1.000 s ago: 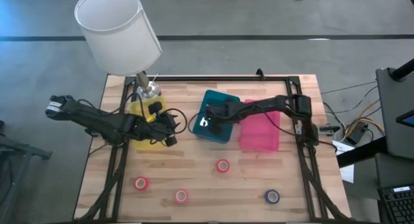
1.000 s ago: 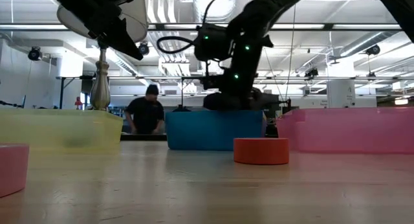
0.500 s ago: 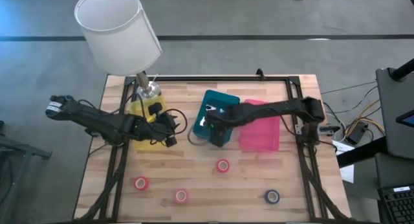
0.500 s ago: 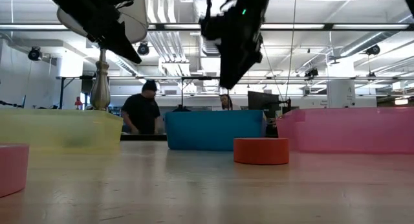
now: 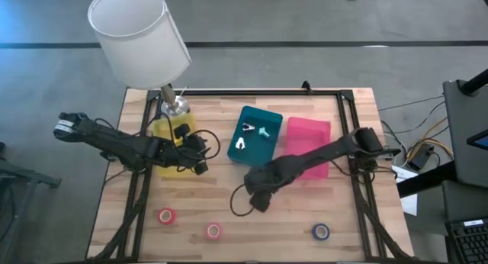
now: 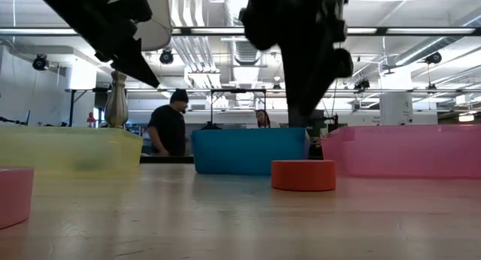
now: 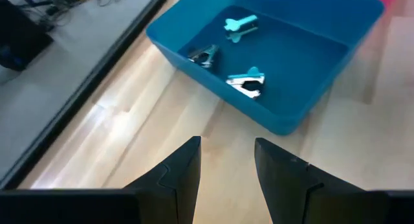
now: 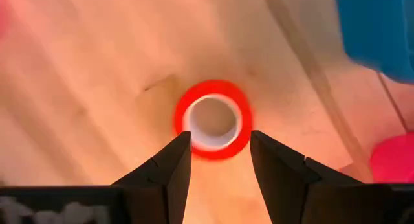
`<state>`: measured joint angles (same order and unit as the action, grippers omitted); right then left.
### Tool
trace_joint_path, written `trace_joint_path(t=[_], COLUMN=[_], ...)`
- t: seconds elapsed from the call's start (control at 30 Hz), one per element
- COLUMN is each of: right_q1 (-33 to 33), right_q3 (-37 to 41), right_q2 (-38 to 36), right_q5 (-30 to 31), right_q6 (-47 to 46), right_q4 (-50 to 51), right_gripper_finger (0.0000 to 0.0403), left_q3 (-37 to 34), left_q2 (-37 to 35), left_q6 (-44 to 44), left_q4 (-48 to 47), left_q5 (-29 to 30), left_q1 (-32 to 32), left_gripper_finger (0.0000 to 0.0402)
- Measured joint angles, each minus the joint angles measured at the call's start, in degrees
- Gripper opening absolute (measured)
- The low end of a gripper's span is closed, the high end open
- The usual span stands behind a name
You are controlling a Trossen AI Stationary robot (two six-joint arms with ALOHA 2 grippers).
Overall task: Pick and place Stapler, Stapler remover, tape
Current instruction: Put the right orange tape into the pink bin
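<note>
Inside blue bin (image 7: 304, 107): three staple removers (image 7: 246, 81).

The wooden table (image 5: 229, 119) carries three bins in a row — yellow bin (image 5: 169, 156), teal bin (image 5: 254, 136), pink bin (image 5: 307, 148) — and a lamp (image 5: 141, 43) at the yellow bin's far corner. Nearer the front edge lie tape rolls: three red-pink (image 5: 166, 216) (image 5: 213, 231), one blue-purple (image 5: 320, 232).
</note>
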<state>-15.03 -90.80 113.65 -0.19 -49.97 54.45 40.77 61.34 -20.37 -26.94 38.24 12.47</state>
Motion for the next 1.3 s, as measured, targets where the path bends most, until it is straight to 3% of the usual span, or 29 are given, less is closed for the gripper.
trace_joint_path(t=[0.3, 1.0, 1.3], right_q1=[0.99, 1.12, 1.0], right_q3=[0.11, 0.17, -0.63], right_q2=[3.95, 7.82, 6.96], right_q5=[-4.31, -2.41, -2.45], right_q6=[-3.26, -1.45, -0.58], right_q4=[-0.21, -0.17, 0.29], right_gripper_finger=[0.0155, 0.0152, 0.0142], left_q3=[0.0, 0.0, 0.0], left_q2=[0.02, 0.02, 0.02], left_q6=[5.61, 23.35, 24.9], left_q4=[0.73, 10.62, 11.84], left_q5=[-10.7, -10.76, -10.75], left_q1=[0.0, -0.23, -0.48], left_gripper_finger=[0.0149, 0.0149, 0.0149])
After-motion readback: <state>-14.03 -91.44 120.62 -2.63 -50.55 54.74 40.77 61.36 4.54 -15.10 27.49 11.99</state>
